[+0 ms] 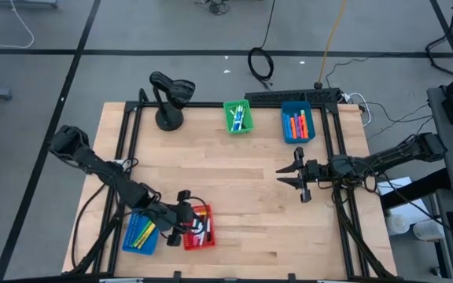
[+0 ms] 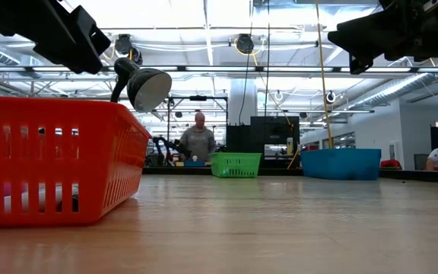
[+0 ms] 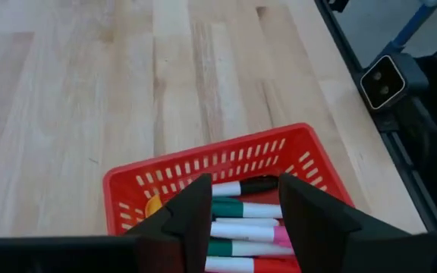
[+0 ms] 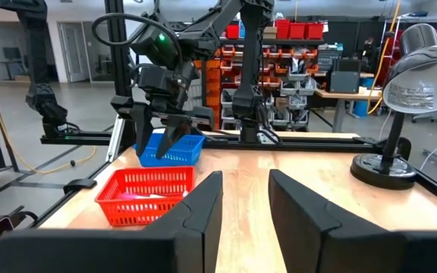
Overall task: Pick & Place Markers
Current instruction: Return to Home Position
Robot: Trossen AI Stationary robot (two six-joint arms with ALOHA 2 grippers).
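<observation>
Grey floor (image 1: pixel 171 31), ceiling lights (image 2: pixel 204 11), perhaps shelving (image 4: pixel 298 30).

On your table (image 1: pixel 242 185), pale striped wood, the red slotted basket (image 1: pixel 208 236) at the front edge holds white markers (image 3: pixel 243 226) capped green, pink and black. Next to it is a blue basket (image 1: pixel 129 242); at the back edge, a green basket (image 1: pixel 230 126) and a second blue basket (image 1: pixel 297 138) with orange pens (image 1: pixel 295 123).

The right gripper (image 4: pixel 245 203) holds its 2 dark fingers parted over the wooden table (image 4: pixel 317 182). Ahead, the left gripper (image 4: pixel 155 142) hangs above a red basket (image 4: pixel 154 189) and a blue basket (image 4: pixel 184 152), with a desk lamp (image 4: pixel 386 168) well apart.
</observation>
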